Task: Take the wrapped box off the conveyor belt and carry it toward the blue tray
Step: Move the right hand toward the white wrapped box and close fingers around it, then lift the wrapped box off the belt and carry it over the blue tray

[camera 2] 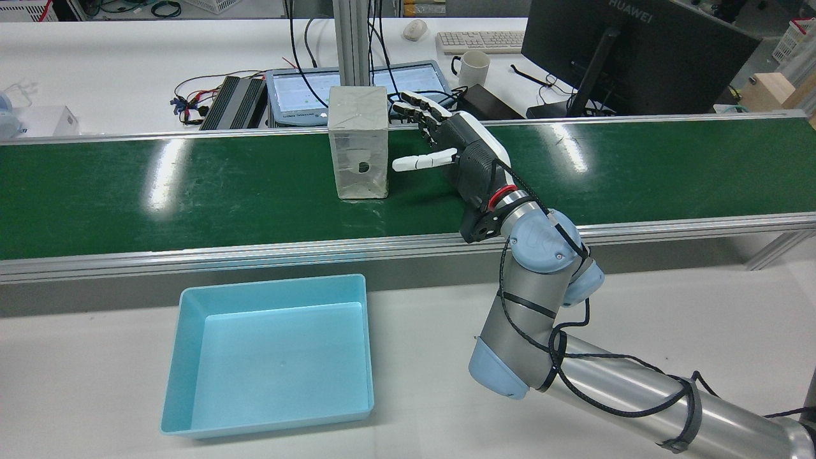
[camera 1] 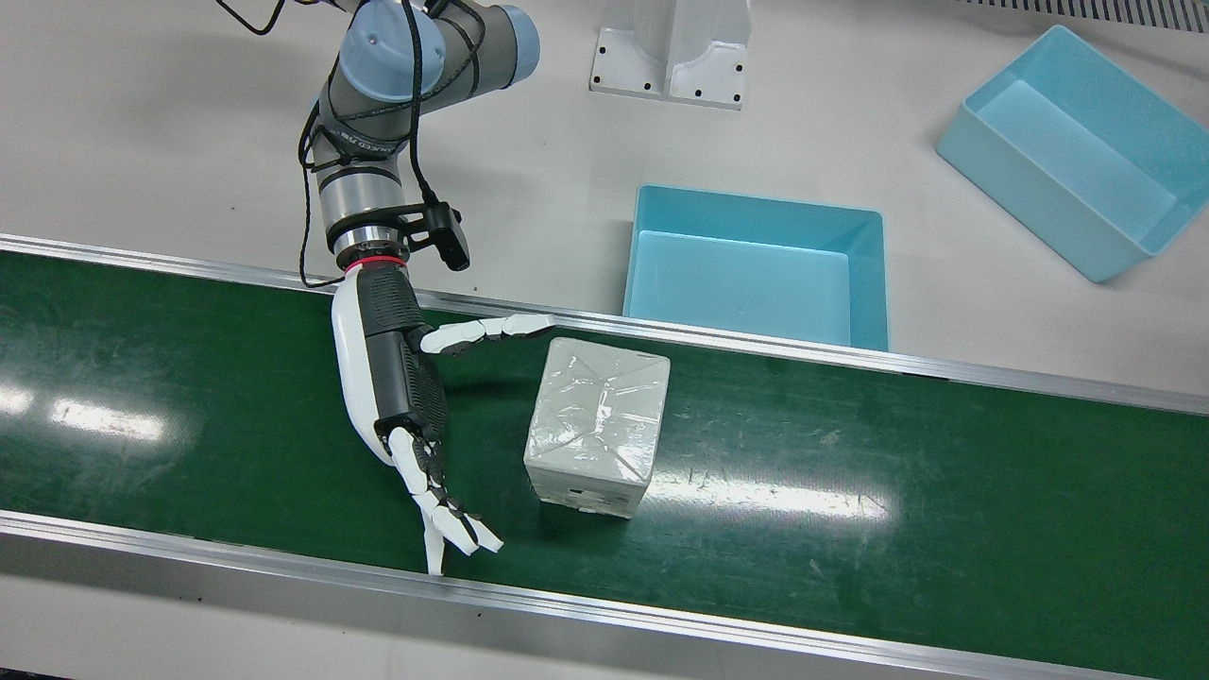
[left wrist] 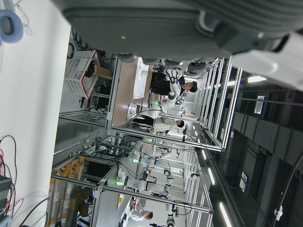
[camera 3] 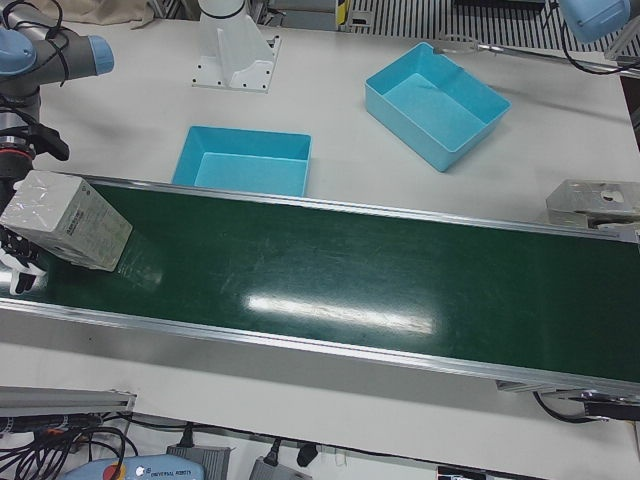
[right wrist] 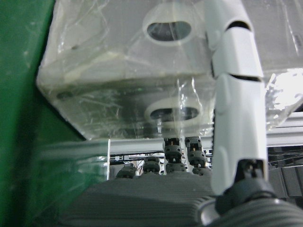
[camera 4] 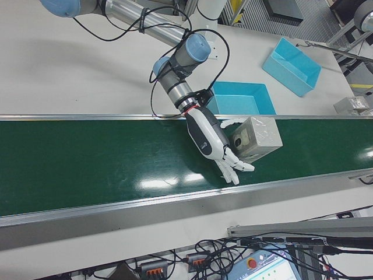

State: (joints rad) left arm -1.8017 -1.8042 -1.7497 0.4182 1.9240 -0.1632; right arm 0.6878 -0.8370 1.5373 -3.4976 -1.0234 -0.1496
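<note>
The wrapped box (camera 1: 597, 425) stands upright on the green conveyor belt (camera 1: 897, 510), a grey carton under clear film. It also shows in the rear view (camera 2: 358, 140), the left-front view (camera 3: 65, 222), the right-front view (camera 4: 256, 139) and the right hand view (right wrist: 132, 71). My right hand (camera 1: 397, 397) is open beside it, palm facing the box, thumb and fingers spread toward either side. One finger (right wrist: 234, 94) reaches close to the box face; I cannot tell if it touches. The blue tray (camera 1: 760, 203) lies just beyond the belt's rail. Of my left hand (left wrist: 156, 23) only the grey palm, fingertips and part of the white thumb show.
A second, deeper blue bin (camera 1: 1030, 208) sits farther along the table, beyond the tray. A white pedestal base (camera 1: 671, 57) stands behind the tray. Aluminium rails (camera 1: 850, 354) edge the belt on both sides. A monitor (camera 2: 637, 51), keyboard and cables lie on the desk past the belt.
</note>
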